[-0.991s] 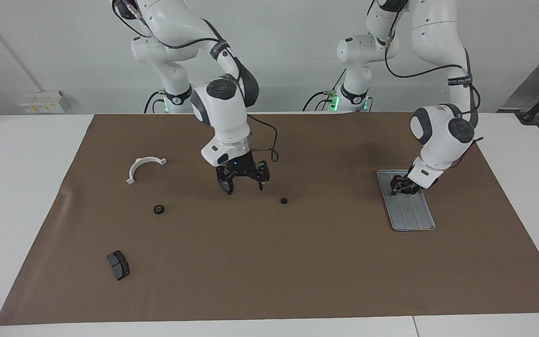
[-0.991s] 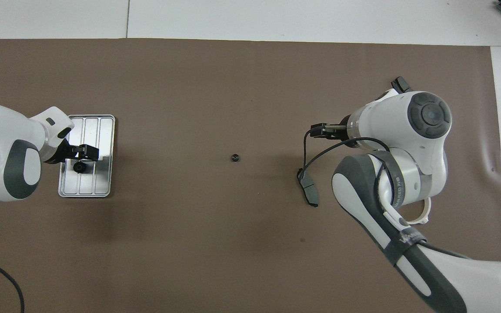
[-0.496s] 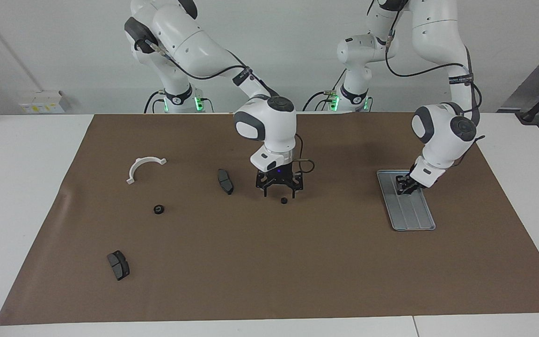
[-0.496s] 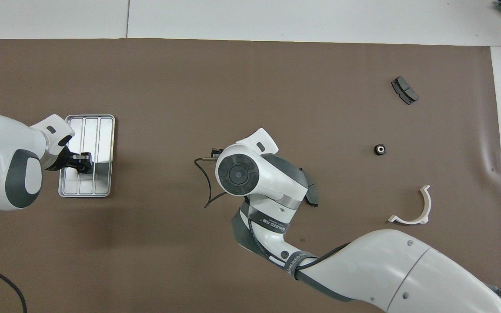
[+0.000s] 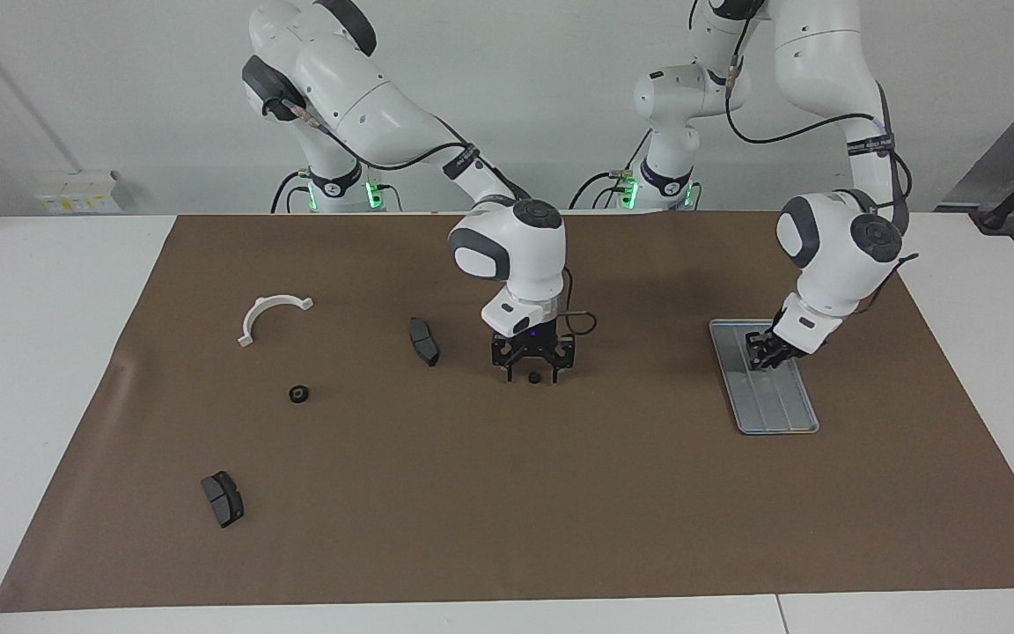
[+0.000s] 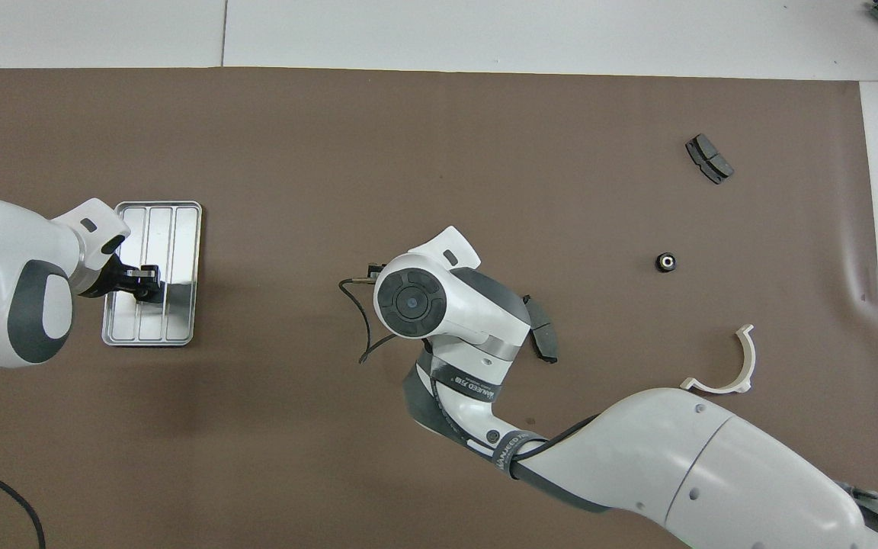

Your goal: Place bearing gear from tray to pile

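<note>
The silver-grey tray [image 5: 775, 401] lies at the left arm's end of the table, also in the overhead view [image 6: 172, 229]. My left gripper [image 5: 762, 348] is low over the tray's nearer end, shut on a black bearing gear [image 6: 139, 292]. My right gripper [image 5: 532, 373] is down at the table's middle, open, with a finger on each side of a small black gear [image 5: 533, 377]. The overhead view hides that gear under the right wrist [image 6: 416, 301]. The pile is a white bracket [image 5: 271, 315] and two brake pads [image 5: 423, 341] [image 5: 223, 498].
Another black gear [image 5: 299, 394] lies on the brown mat between the bracket and the farther brake pad, also in the overhead view [image 6: 665, 262]. The right arm's cable [image 6: 355, 320] loops beside its wrist.
My right arm swung from the pile's end to the middle and lowered its open gripper around the small gear. My left gripper closed on the gear in the tray.
</note>
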